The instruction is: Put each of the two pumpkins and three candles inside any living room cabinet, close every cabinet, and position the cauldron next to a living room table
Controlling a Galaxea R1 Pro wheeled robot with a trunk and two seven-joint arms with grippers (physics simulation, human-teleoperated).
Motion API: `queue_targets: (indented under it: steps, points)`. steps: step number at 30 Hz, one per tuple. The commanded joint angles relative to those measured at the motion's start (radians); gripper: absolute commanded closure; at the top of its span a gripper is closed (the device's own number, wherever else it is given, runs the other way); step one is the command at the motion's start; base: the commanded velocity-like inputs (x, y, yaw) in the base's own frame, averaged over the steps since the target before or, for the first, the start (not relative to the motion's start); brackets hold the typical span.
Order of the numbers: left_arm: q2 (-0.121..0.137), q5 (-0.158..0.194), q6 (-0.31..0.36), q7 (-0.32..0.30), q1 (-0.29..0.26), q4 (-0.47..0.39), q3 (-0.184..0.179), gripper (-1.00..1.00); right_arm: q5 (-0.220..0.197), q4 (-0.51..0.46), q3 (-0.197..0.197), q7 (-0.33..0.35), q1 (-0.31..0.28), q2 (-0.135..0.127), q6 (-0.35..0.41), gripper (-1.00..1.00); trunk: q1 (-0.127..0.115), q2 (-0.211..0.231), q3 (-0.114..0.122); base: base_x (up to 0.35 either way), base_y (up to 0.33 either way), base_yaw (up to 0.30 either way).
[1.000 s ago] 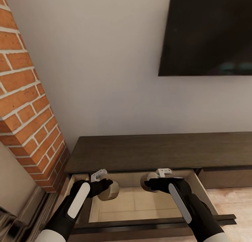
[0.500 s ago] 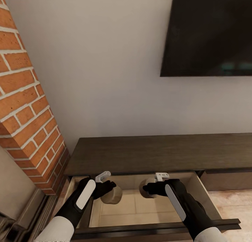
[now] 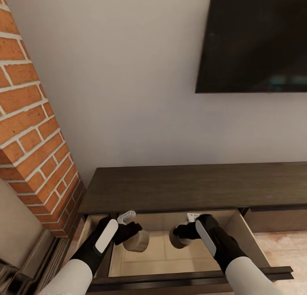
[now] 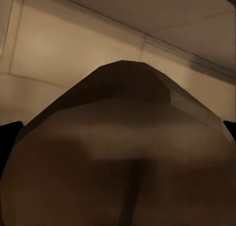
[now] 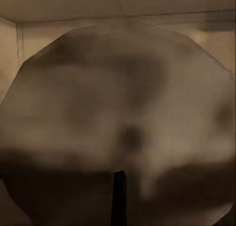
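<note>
Two stubby tan-beige cylindrical candles, one clenched in our left gripper (image 3: pixel 130 234) and one in our right gripper (image 3: pixel 181 234), are hanging over the pulled-out drawer of the long dark brown wooden cabinet (image 3: pixel 192 186), so we are judging it best to lower them near its back edge before releasing.

No legible text, labels, brand marks, numbers or signs in any view. Checked the dark wall screen (image 3: pixel 256 39): blank, faint teal reflection only. Checked brick column (image 3: pixel 25 128), cabinet (image 3: pixel 192 186) top and open drawer (image 3: pixel 179 252) interior: plain surfaces, unmarked. Candle (image 4: pixel 118 157) close to the left wrist camera and candle (image 5: pixel 123 137) close to the right wrist camera: bare tan faces, nothing printed. White plates on both forearms: unmarked.
</note>
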Motion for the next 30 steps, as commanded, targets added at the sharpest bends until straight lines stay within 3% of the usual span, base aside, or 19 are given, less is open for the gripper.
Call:
queue_targets:
  steps: [1, 5, 10, 12, 13, 14, 18, 26, 30]
  points:
    - [0.001, 0.012, -0.004, 0.009, -0.001, 0.003, -0.002, 1.00, -0.002, 0.026, 0.001, -0.003, -0.012, 0.004, 0.001, 1.00, 0.000, 0.000, -0.002, 0.000, 0.000, 0.000]
    - [-0.005, 0.012, -0.032, 0.008, -0.002, 0.070, -0.002, 1.00, -0.002, 0.138, 0.005, -0.003, -0.053, 0.026, -0.061, 1.00, 0.000, 0.000, -0.006, 0.000, 0.000, 0.000]
    - [-0.018, 0.012, -0.018, 0.002, -0.034, 0.120, -0.004, 1.00, 0.000, 0.174, 0.007, -0.003, -0.060, 0.046, -0.073, 1.00, 0.000, 0.000, -0.014, 0.000, 0.000, 0.000]
    - [-0.025, 0.012, -0.001, 0.006, -0.069, 0.174, -0.043, 1.00, 0.000, 0.178, 0.007, -0.003, -0.063, 0.053, -0.073, 1.00, 0.000, 0.000, -0.017, 0.000, 0.000, 0.000]
    - [-0.026, 0.015, 0.011, 0.014, -0.085, 0.192, -0.106, 1.00, 0.001, 0.180, 0.007, -0.003, -0.063, 0.056, -0.073, 1.00, 0.000, 0.000, -0.019, 0.000, 0.000, 0.000]
    - [-0.027, 0.018, 0.015, 0.019, -0.091, 0.199, -0.136, 1.00, 0.001, 0.182, 0.007, -0.004, -0.064, 0.058, -0.073, 1.00, 0.000, 0.000, -0.020, 0.000, 0.000, 0.000]
    - [-0.033, 0.025, 0.020, 0.026, -0.099, 0.204, -0.176, 1.00, 0.001, 0.194, 0.009, -0.004, -0.065, 0.064, -0.073, 1.00, 0.000, 0.000, -0.026, 0.000, 0.000, 0.000]
    - [-0.040, 0.026, 0.019, 0.028, -0.102, 0.171, -0.190, 1.00, 0.005, 0.199, 0.009, -0.007, -0.071, 0.069, -0.069, 1.00, 0.011, -0.021, -0.048, 0.000, 0.000, 0.000]
    - [-0.039, 0.018, 0.007, 0.029, -0.102, 0.164, -0.191, 1.00, 0.040, 0.202, 0.009, -0.025, -0.087, 0.069, -0.060, 1.00, 0.019, -0.035, -0.061, 0.000, 0.000, 0.000]
